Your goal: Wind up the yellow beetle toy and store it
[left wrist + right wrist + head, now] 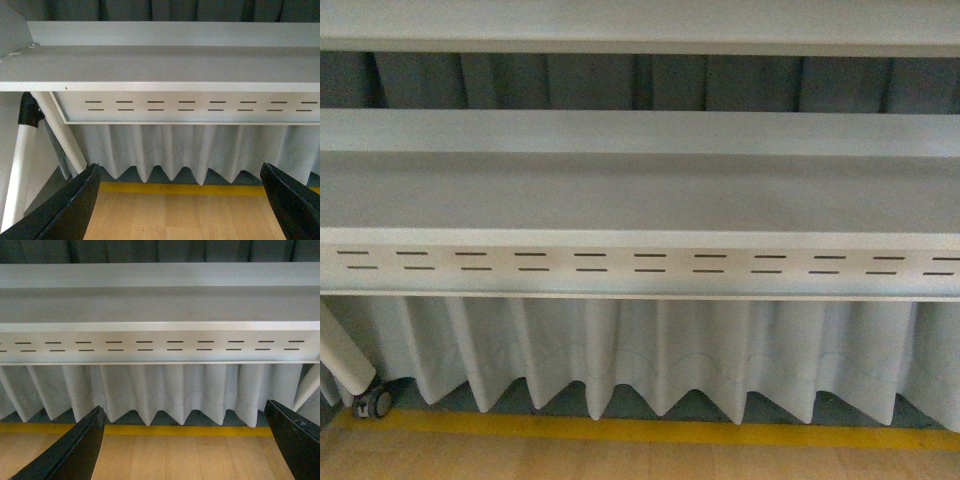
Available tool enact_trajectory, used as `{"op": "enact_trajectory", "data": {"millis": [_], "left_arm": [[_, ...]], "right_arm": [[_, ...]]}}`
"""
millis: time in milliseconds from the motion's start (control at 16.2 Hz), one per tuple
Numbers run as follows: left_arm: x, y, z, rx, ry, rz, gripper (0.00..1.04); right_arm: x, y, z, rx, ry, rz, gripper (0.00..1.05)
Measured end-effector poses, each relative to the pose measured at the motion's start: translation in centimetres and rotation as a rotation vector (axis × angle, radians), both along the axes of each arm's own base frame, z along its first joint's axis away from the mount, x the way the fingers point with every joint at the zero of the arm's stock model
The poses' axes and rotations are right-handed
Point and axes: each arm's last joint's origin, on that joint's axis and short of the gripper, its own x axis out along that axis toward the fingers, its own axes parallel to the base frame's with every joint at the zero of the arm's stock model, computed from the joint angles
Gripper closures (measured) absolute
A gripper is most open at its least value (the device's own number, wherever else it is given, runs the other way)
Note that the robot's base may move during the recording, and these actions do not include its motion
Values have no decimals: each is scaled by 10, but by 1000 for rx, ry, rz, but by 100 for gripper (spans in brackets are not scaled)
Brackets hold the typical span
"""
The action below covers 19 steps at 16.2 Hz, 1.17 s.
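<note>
The yellow beetle toy is out of view in all three views. My left gripper (180,200) is open, its two black fingers (65,210) spread wide over bare wooden floor with nothing between them. My right gripper (185,445) is open too, its black fingers (75,452) far apart above the same floor and holding nothing. Neither arm shows in the front view.
A white table (640,200) with a slotted front rail (640,265) faces me, a white pleated skirt (650,355) hanging under it. A yellow floor stripe (650,430) runs along its foot. A white leg with a caster (372,402) stands at left. A grey curtain hangs behind.
</note>
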Motion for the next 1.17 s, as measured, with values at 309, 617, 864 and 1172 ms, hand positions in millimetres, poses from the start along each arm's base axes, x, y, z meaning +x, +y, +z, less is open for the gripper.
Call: {"op": "enact_trajectory", "data": {"millis": [309,617,864,1172], "left_arm": [[0,0,0,0,-2,0,7],[0,0,0,0,-2,0,7],[0,0,0,0,-2,0,7],[0,0,0,0,-2,0,7]], "right_arm": [[0,0,0,0,-2,0,7],[0,0,0,0,-2,0,7],[0,0,0,0,-2,0,7],[0,0,0,0,-2,0,7]]}}
